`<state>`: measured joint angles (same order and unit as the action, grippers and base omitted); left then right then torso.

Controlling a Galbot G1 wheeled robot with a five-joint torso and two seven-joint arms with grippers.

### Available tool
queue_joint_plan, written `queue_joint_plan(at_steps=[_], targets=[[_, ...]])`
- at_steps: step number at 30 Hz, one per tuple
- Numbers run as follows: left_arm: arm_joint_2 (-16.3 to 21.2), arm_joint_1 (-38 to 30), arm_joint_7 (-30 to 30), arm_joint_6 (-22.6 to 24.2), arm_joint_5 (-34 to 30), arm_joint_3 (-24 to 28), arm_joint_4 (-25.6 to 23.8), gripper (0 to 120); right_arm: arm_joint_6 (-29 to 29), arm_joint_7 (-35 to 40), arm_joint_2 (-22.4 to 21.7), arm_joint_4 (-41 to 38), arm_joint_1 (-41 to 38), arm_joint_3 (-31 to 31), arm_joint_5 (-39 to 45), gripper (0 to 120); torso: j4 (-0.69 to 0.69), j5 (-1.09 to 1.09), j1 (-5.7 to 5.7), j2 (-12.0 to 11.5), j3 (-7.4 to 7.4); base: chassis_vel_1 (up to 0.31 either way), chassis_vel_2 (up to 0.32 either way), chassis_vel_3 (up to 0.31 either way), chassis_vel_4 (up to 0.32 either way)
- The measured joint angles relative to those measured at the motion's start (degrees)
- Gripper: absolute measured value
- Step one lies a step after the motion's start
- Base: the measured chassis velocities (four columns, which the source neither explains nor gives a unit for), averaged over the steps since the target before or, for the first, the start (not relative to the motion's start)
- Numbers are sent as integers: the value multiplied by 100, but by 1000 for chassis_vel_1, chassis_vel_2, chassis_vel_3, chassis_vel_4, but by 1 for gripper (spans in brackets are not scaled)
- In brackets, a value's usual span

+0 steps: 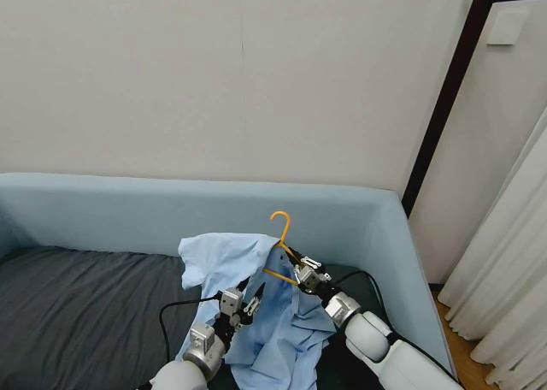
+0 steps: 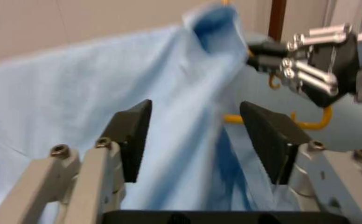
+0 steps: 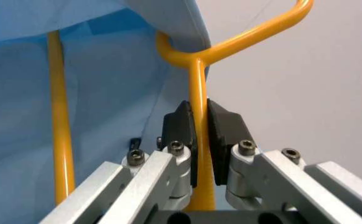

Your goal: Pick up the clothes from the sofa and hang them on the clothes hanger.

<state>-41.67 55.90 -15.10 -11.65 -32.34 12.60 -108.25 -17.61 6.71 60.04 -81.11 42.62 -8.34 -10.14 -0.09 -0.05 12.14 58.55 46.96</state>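
Shirt, light blue, hangs in the air over the right end of the sofa. Its upper part is draped over the orange hanger and its tail drops toward the dark seat.

Nearest the robot, the left end effector is just in front of the hanging cloth with its jaws apart. In the left wrist view a long vertical fold of the shirt runs straight ahead between the two black pads, and I cannot tell whether it touches either of them.

A little farther and to the right, the right end effector is clamped on the hanger's right shoulder below the hook. It holds the hanger hook-up and somewhat tilted.

The cloth sits mostly on the hanger's left side, while the limb sloping down toward the right end effector looks bare. That makes the left arm the nearer one to the loose fabric, and the fold's long axis runs up and down across its opening.

To the left there is open seat. Beyond the hanger the sofa back rises close, and the sofa's side wall hems in the right arm.
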Motion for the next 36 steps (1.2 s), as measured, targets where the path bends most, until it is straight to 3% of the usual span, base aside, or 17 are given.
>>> queue_joint_plan(at_steps=[3, 7, 8, 11, 13, 17, 19, 22, 24, 25, 29, 36], targets=[[264, 227, 409, -229, 36, -451, -123, 74, -67, -29, -77, -7, 13, 91, -65, 5, 3, 2, 0, 0, 0, 0, 0, 0, 0], [1021, 273, 1308, -621, -117, -1174, -312, 92, -193, -80, -211, 11, 39, 190, -167, 5, 4, 1, 0, 0, 0, 0, 0, 0, 0], [1021, 273, 1308, -621, -117, -1174, -312, 92, -193, -80, -211, 11, 39, 190, -167, 5, 4, 1, 0, 0, 0, 0, 0, 0, 0], [1620, -57, 2079, -806, -692, -1362, -269, 99, -244, -105, -216, 69, -37, 108, -198, 5, -4, 2, 0, 0, 0, 0, 0, 0, 0], [1795, -127, 2420, -819, -903, -1453, -197, 99, -253, -109, -185, 108, -132, -4, -179, 5, -2, 2, 0, 0, 0, 0, 0, 0, 0], [2254, -576, 3786, -669, -1836, -1526, 301, 100, -347, -174, -19, 243, -429, -307, -164, 5, 8, -1, 0, 0, 0, 0, 0, 0, 0], [2302, -753, 3945, -590, -2031, -1418, 413, 100, -366, -183, 15, 246, -458, -348, -172, 5, 8, 2, 0, 0, 0, 0, 0, 0, 0], [2303, -1652, 4435, -315, -2553, -697, 872, 100, -393, -194, 21, 199, -455, -385, -194, 5, 3, 2, 0, 0, 0, 0, 0, 0, 0], [2142, -2680, 4740, -198, -2741, 409, 1233, 100, -394, -194, -40, 93, -394, -354, -195, 5, 3, -3, 0, 0, 1, 0, 0, 0, 0], [2142, -2680, 4740, -198, -2741, 409, 1233, 100, -394, -194, -40, 93, -394, -354, -195, 5, 3, -3, 0, 0, 1, 0, 0, 0, 0], [1649, -4321, 5469, 40, -2937, 1716, 1876, 100, -400, -198, -187, -79, -298, -273, -198, 5, -1, 5, 0, -1, 1, 0, 0, 0, 0], [919, -5604, 6252, 267, -3119, 2937, 2858, 100, -515, -221, -300, -156, -189, -79, -253, 5, 4, 1, 1, -1, 1, 0, 0, 0, 0]])
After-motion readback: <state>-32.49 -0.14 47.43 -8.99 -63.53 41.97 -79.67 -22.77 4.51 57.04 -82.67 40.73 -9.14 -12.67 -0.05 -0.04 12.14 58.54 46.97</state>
